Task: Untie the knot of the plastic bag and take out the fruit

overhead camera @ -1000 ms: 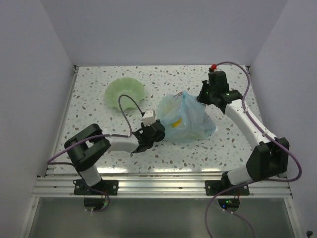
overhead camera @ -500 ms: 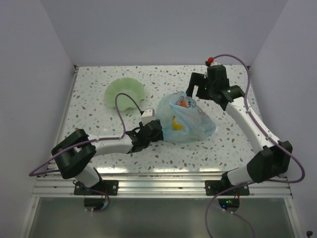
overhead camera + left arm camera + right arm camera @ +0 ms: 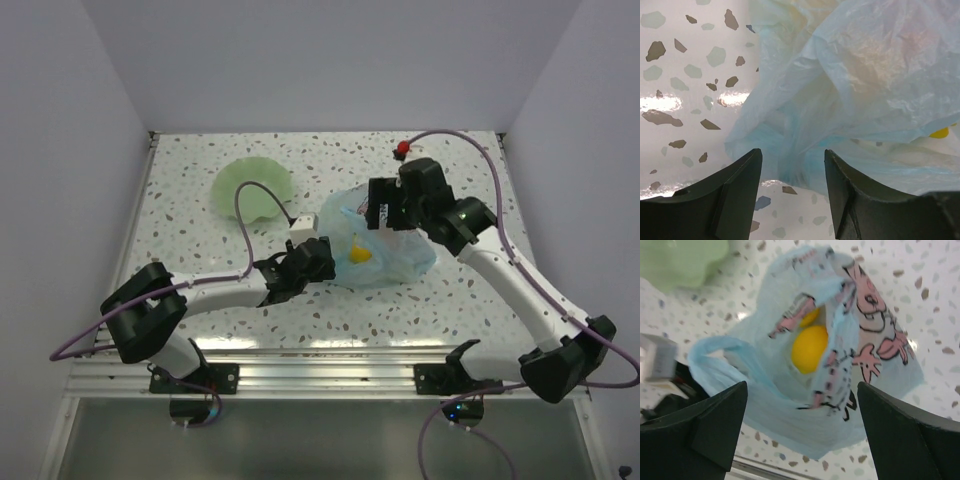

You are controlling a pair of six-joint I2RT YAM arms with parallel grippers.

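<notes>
Lying in the middle of the table (image 3: 180, 240), the plastic bag (image 3: 880, 385) stretches left to right, its open mouth facing up at the right gripper (image 3: 801, 385), which is spread wide and holds nothing. A yellow fruit (image 3: 810, 347) sits inside the mouth. The left gripper (image 3: 792, 155), wide apart too, has a loose bag fold between its fingers.

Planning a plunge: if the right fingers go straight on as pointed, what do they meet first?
Likely the open mouth of the plastic bag, then the yellow fruit inside; right gripper open, depth unclear.
</notes>
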